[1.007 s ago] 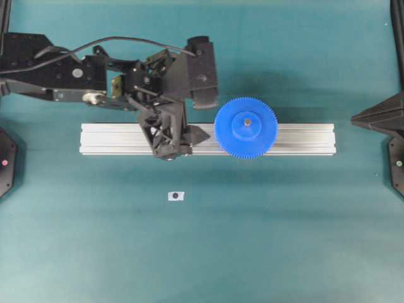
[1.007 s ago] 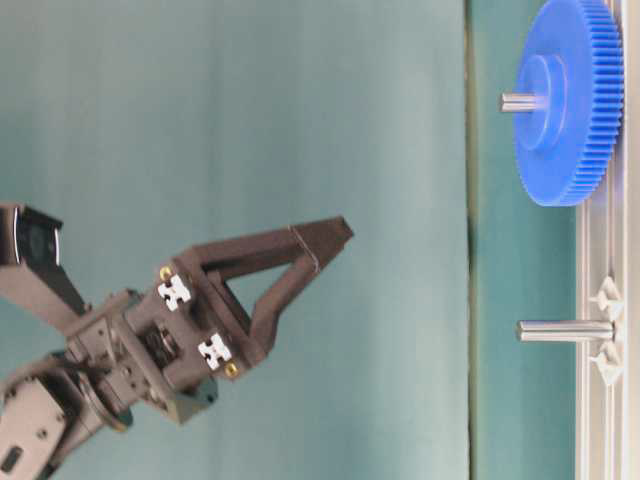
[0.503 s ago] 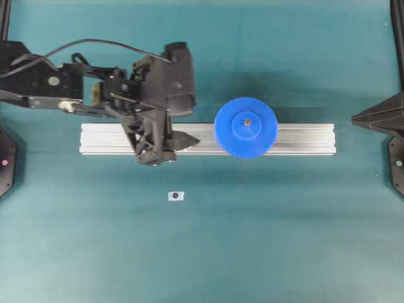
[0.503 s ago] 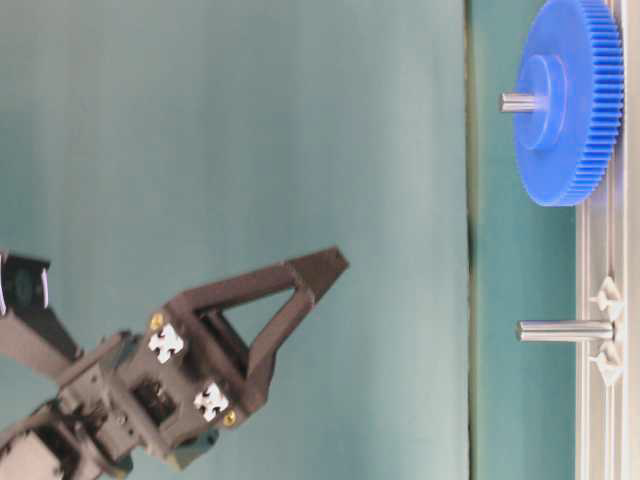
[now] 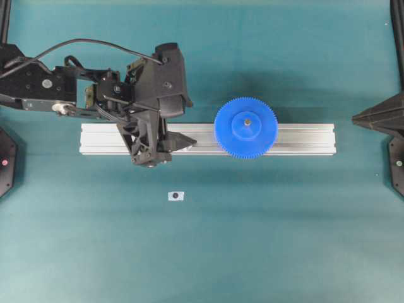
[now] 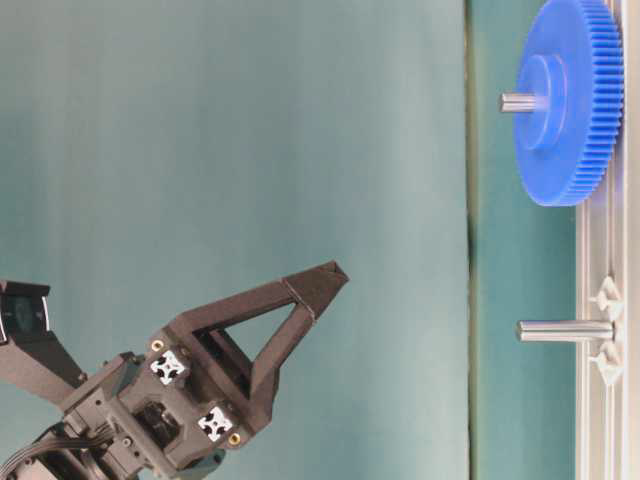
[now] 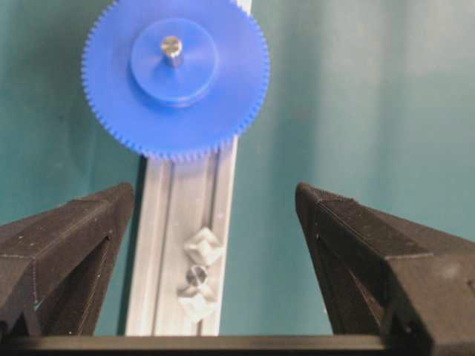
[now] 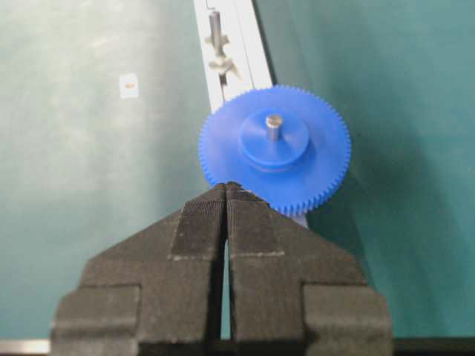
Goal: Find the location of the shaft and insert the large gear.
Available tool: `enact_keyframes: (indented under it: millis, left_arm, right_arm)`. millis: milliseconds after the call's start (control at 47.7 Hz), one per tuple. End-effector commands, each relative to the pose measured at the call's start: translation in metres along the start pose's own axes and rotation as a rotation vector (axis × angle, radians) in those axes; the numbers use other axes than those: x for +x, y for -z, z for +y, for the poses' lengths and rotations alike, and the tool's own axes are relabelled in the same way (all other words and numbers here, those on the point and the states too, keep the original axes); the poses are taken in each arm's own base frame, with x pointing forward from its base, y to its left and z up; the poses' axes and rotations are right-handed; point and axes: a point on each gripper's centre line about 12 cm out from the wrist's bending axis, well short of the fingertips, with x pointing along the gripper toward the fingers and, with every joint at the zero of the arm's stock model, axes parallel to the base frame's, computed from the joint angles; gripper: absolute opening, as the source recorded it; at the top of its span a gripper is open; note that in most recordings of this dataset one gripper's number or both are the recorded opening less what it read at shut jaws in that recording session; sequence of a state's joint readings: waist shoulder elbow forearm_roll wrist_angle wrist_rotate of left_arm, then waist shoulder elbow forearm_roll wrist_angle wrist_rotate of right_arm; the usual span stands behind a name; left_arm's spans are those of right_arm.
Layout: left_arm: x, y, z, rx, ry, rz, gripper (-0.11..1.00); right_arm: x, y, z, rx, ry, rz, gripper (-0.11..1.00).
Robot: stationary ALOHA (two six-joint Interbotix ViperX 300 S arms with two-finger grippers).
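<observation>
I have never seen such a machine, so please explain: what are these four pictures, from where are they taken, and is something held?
It is a robot with two arms, each ending in a two-finger gripper. One camera looks down from above, one looks from table level and appears turned sideways, and one sits on each wrist. On the green table lies an aluminium rail. A large gear, blue, sits on a metal pin on the rail. A second bare pin, the shaft, stands further along. The left gripper is open and empty above it. The right gripper is shut, holding nothing.
</observation>
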State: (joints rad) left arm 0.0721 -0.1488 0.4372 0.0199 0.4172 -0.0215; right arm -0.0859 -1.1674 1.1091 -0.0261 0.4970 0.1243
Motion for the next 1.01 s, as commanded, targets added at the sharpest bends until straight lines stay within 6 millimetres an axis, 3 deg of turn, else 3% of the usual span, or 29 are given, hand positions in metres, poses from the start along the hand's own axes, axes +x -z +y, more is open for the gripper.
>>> enact_keyframes:
  millis: [0, 986]
  left_arm:
    - [-0.0116, -0.0112, -0.0010, 0.004, 0.001, -0.051, 0.90]
    - [-0.0103, -0.0101, -0.0011, 0.001, 0.002, -0.057, 0.90]
  right_arm:
    - [-0.0004, -0.0041, 0.0003, 0.013, 0.000, -0.009, -0.01]
    - [-0.0002, -0.0015, 0.0000, 0.013, 0.000, -0.009, -0.01]
